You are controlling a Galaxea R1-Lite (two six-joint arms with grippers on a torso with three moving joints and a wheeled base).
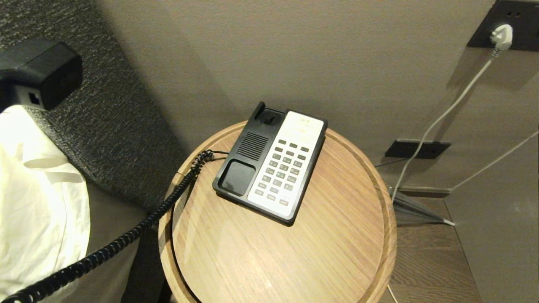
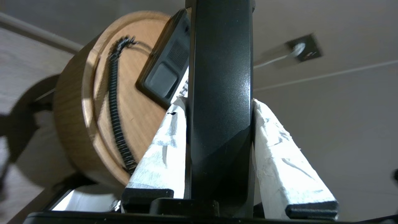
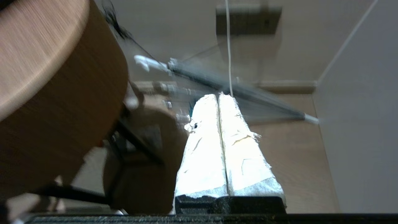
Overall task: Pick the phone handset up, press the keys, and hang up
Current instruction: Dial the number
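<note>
Head view: black-and-white plastic desk phone base (image 1: 271, 166) sitting on round wooden table (image 1: 337, 235), cradle vacant; black coiled cord (image 1: 126, 237) stretching off-edge.

Left wrist view: left gripper (image 2: 219, 105) clamping black curved plastic phone handset (image 2: 219, 77) beside table.

Right wrist view: right gripper (image 3: 220, 99) hanging closed, empty.

Risk: taut cord dragging base.

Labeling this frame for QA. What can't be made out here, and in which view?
- Phone handset: left wrist view shows only its middle, clamped by the left gripper; both ends cut off by the picture edges.
- Key labels on the phone base: too small in the head view.
- Coiled cord: runs off the head view's lower left edge.
- Umbrella on the floor: blurred in the right wrist view, beyond the right gripper.
</note>
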